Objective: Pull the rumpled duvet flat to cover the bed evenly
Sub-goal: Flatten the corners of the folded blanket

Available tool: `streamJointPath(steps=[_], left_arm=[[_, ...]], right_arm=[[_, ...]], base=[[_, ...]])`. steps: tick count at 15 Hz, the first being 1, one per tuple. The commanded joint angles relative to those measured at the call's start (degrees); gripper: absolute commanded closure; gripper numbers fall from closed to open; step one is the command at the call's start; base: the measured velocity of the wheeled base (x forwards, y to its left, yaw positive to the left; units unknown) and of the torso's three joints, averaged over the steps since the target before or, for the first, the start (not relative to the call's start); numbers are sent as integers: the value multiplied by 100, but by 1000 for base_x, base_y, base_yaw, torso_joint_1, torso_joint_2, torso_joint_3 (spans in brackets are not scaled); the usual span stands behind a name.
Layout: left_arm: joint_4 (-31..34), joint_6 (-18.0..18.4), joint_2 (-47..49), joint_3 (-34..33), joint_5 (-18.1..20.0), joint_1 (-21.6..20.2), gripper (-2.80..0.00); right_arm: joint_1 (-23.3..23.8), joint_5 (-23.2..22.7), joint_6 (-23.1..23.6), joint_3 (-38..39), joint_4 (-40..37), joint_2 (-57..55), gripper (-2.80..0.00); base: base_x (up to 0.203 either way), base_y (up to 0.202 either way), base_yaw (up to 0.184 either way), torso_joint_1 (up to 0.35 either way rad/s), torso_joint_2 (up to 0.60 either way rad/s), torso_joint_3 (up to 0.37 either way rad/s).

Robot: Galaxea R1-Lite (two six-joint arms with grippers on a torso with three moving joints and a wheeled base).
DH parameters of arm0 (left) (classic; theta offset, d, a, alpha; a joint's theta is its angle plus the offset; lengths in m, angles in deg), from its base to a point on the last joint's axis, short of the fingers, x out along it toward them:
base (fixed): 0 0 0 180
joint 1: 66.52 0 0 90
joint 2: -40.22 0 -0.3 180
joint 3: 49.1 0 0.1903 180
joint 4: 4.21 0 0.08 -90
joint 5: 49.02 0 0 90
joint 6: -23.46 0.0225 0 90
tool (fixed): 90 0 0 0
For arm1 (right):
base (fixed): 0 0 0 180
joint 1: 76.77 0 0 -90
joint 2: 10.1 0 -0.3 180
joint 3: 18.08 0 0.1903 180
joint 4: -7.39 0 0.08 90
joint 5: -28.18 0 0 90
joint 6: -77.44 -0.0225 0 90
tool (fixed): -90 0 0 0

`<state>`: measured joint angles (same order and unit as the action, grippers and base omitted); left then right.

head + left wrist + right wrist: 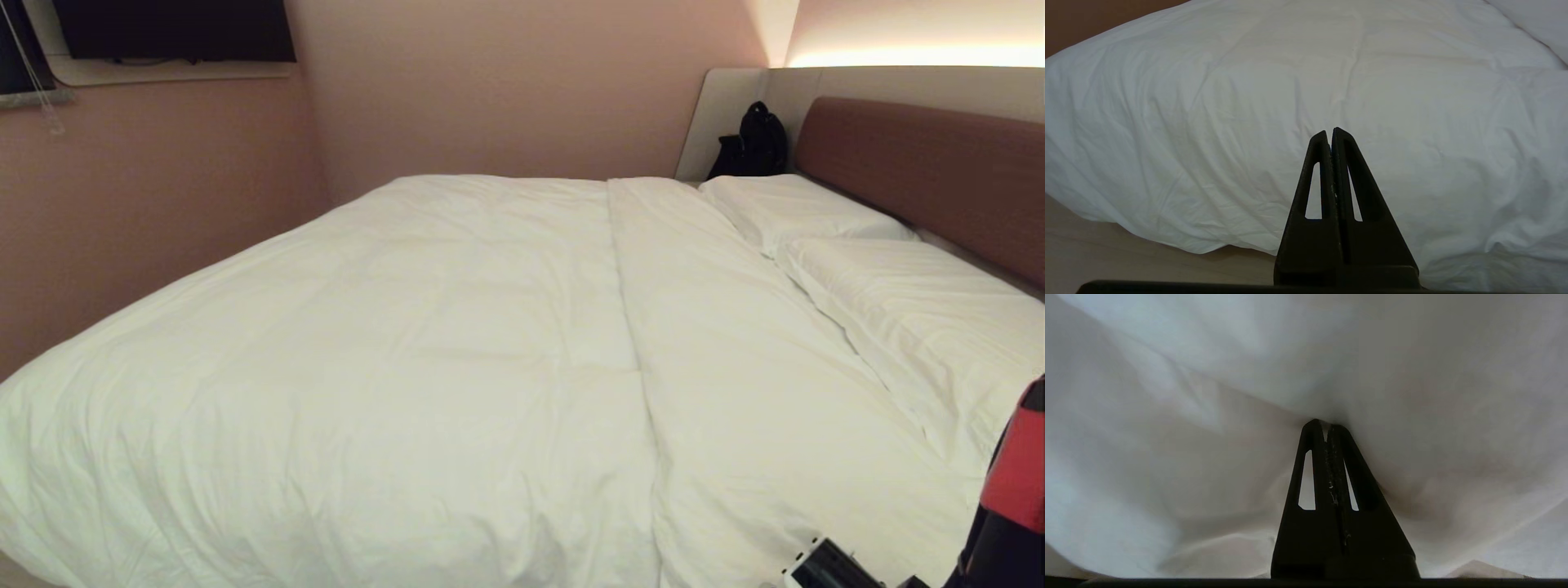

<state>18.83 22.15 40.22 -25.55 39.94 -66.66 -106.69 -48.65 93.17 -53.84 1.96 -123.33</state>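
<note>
The white duvet (392,343) lies spread over the bed, whose reddish-brown headboard (922,171) stands at the right. A long fold line runs across the duvet alongside the two pillows. My right arm (1008,490) enters at the bottom right corner. In its wrist view my right gripper (1327,424) is shut on the duvet (1208,396), and creases of cloth run together at its tips. My left gripper (1329,131) is shut and holds nothing. It hangs in front of the duvet's (1208,122) overhanging near edge.
Two white pillows (804,208) (922,318) lie along the headboard. A black bag (751,143) sits in the far corner by the pale surround. A pink wall runs close along the bed's left side, under a dark screen (171,28). Beige floor (1106,253) shows below the duvet's edge.
</note>
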Motion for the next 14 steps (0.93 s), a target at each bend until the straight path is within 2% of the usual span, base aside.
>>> streamJointPath(steps=[1,7,12,14], left_arm=[[-2,0,0,-1,-2,-1,0],[-2,0,0,-1,-2,-1,0],[-2,-9,0,-1,-2,-4,0],[-2,0,0,-1,-2,4,0]], right_arm=[[-4,53,9,-5,9,-68,0],[0,101,-114,211,7,549,0],[113,262,-595,355,-165,2720,0],[518,622,-906,202,-368,3547,0]], base=[[0,0,0,0,0,0],[0,0,0,0,0,0],[0,0,0,0,0,0],[0,0,0,0,0,0]])
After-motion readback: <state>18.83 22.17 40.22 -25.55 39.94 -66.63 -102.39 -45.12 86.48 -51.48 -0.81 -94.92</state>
